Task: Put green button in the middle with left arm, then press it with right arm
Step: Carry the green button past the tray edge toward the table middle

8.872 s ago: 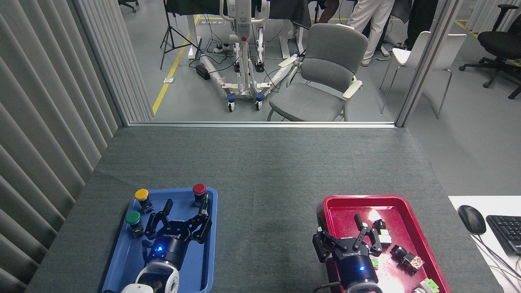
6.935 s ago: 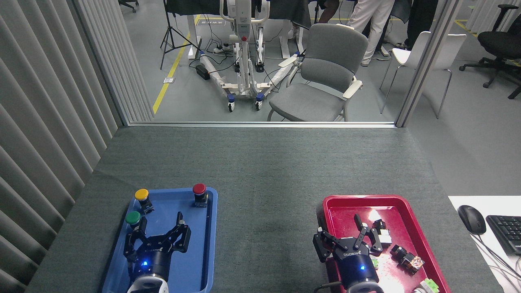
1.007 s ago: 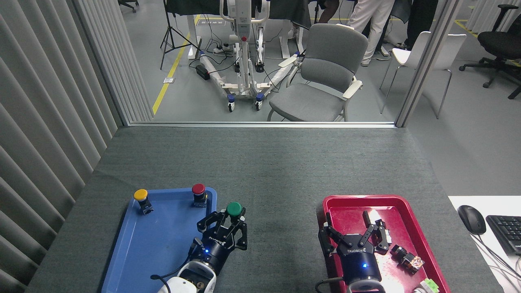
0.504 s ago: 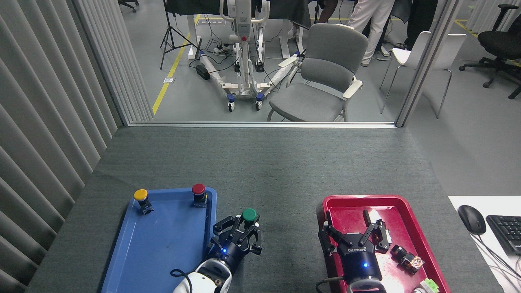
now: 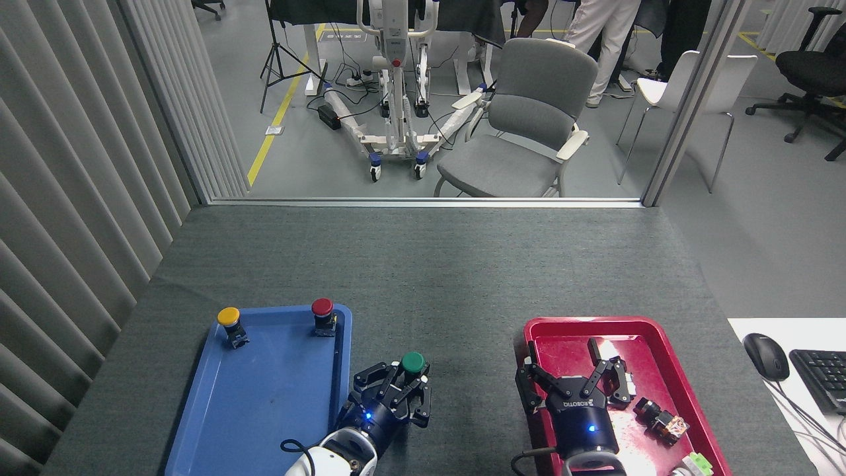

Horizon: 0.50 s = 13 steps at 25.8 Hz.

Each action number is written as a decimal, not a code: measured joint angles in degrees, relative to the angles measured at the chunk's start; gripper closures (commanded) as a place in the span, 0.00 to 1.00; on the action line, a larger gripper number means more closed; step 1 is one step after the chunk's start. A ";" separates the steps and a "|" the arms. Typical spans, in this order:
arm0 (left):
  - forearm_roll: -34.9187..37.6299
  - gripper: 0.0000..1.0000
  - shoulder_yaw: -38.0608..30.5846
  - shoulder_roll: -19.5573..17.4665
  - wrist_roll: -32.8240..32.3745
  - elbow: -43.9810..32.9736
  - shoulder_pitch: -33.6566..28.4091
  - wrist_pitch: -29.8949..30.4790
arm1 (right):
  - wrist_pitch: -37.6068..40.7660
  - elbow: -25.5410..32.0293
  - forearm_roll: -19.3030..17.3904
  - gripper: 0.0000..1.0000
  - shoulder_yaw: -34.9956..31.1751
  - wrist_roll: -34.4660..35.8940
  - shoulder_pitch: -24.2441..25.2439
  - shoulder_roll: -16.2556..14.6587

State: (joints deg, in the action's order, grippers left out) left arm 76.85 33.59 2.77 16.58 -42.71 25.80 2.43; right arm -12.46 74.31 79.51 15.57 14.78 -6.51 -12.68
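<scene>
Green button (image 5: 413, 361) sits clamped in the left gripper (image 5: 400, 390) over grey felt (image 5: 456, 277), between the blue tray (image 5: 264, 396) and red tray (image 5: 651, 330). Right gripper (image 5: 574, 380) stands spread, holding nothing, over the red tray.

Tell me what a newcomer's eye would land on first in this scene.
The green button stands out, clamped in the left gripper over the dark grey table cover, just right of the blue tray. That tray holds a yellow button and a red button along its far edge. On the right, the right gripper hangs open over the red tray of small parts.
</scene>
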 measured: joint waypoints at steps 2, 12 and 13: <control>0.01 0.53 0.00 0.51 0.52 1.20 0.03 0.06 | -0.01 0.02 0.01 0.00 0.04 0.01 0.00 -0.06; -0.46 0.00 -0.06 0.84 0.35 1.85 -0.16 2.91 | -0.02 0.03 0.03 0.01 0.09 0.02 -0.08 0.14; -0.48 0.00 -0.08 0.72 0.19 1.70 -0.23 3.44 | -0.02 0.03 0.04 0.01 0.10 0.03 -0.08 0.16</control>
State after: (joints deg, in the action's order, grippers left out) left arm 76.37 33.51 3.50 16.77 -41.01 25.57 5.87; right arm -12.47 74.34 79.55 15.67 14.81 -6.58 -12.52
